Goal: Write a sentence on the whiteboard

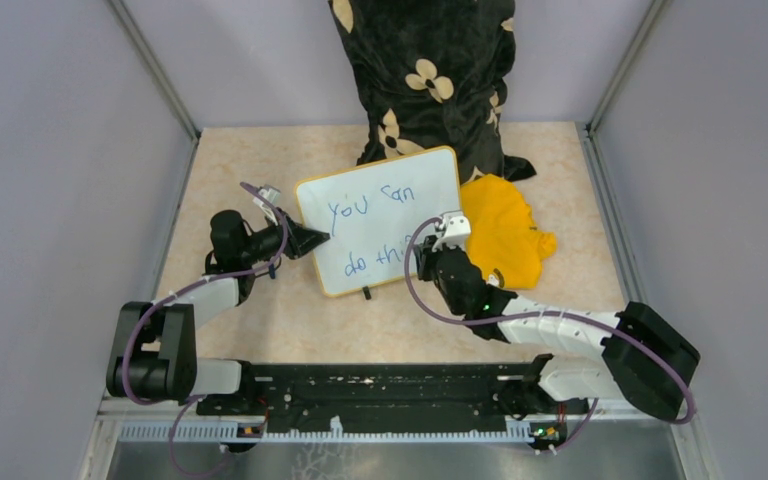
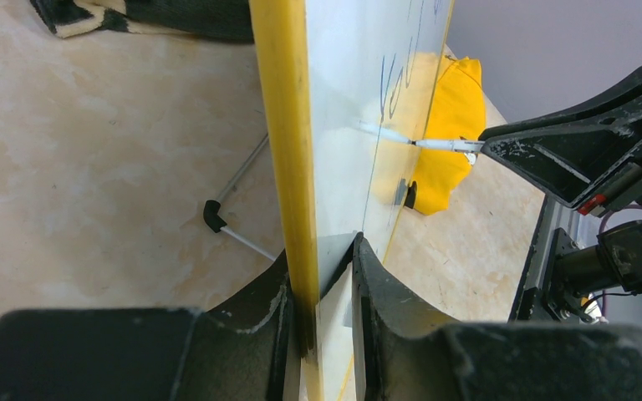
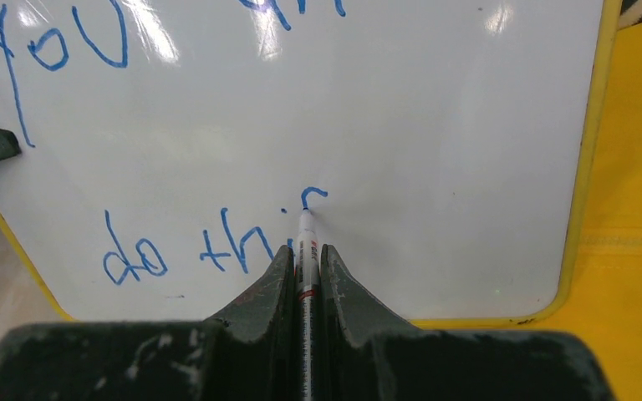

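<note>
The whiteboard [image 1: 400, 200] stands tilted mid-table, white with a yellow frame. My left gripper [image 1: 310, 238] is shut on its left edge; in the left wrist view the jaws [image 2: 322, 276] clamp the yellow frame [image 2: 288, 125]. The sentence [image 1: 345, 208] is in blue: "you can" above, "do thi" [image 3: 134, 259] below, then a short curved stroke [image 3: 313, 194]. My right gripper [image 1: 438, 245] is shut on a thin white marker [image 3: 306, 251], whose tip touches the board just under that stroke. The marker [image 2: 439, 144] also shows from the side, meeting the board face.
A yellow cloth [image 1: 505, 230] lies crumpled right of the board and under its right edge [image 3: 635, 209]. A black cloth with cream flowers [image 1: 425, 70] hangs behind it. A wire stand leg with a black tip [image 2: 213, 215] lies behind the board. Grey walls enclose the table.
</note>
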